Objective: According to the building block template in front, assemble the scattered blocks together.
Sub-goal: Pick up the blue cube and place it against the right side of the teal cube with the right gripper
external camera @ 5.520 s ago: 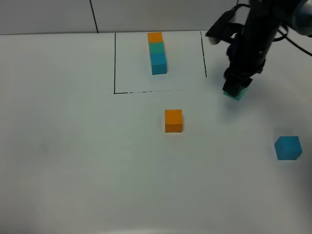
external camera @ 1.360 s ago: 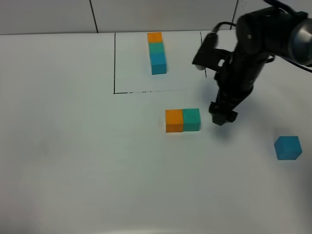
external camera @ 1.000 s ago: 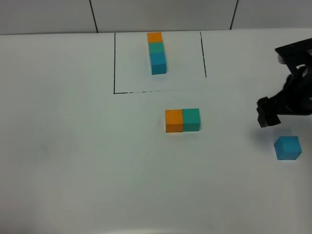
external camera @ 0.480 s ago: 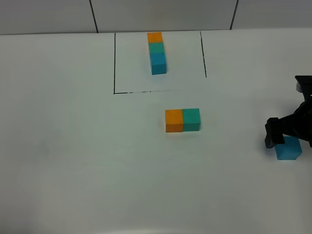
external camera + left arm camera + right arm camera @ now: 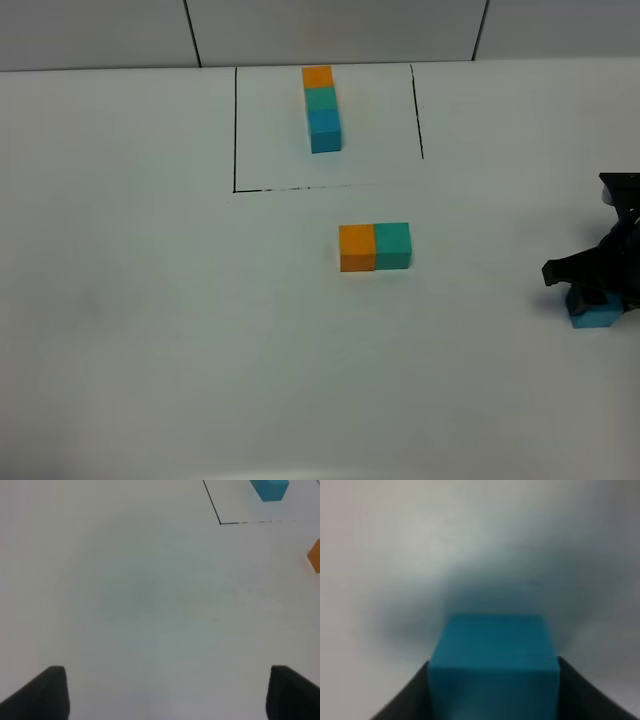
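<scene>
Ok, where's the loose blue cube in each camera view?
Exterior high: loose blue cube at the far right edge, under the dark fingers.
Left wrist: not in it; the blue there is the framed row's end.
Right wrist: the cube, close up between the fingers.
Shared landmark: those fingers.

Right gripper (image 5: 597, 292) is low at the table's right edge, pointing down, jaws flanking the blue cube (image 5: 597, 318), contact unclear. Left gripper (image 5: 165, 695) hangs above the table, fingers spread wide.
</scene>
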`<state>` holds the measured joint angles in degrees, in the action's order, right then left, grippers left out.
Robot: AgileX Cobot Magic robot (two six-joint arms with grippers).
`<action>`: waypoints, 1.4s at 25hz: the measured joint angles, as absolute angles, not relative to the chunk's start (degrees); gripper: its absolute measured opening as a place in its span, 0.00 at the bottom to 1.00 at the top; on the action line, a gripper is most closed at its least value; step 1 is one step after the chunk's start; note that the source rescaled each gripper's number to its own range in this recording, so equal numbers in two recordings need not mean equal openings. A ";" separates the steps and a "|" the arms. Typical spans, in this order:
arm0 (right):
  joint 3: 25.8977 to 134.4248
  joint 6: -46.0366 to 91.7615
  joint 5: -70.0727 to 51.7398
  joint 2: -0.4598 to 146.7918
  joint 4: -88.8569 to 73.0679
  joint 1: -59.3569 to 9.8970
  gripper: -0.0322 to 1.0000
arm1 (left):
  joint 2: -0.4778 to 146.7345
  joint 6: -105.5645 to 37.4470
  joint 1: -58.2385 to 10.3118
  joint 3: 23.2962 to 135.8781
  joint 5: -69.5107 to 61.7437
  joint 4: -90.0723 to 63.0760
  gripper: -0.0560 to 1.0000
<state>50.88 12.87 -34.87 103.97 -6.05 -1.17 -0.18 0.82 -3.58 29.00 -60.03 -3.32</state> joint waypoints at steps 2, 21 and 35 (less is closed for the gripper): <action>51.85 14.42 -36.76 103.97 -5.68 -1.82 0.05 | -0.18 0.82 -3.58 29.00 -60.03 -3.32 0.75; 81.23 62.93 -53.54 116.90 4.56 -23.56 0.05 | -0.18 0.82 -3.58 29.00 -60.03 -3.32 0.75; 89.54 65.26 -57.35 123.89 4.70 -24.86 0.05 | -0.18 0.76 -3.58 29.00 -60.03 -3.32 0.75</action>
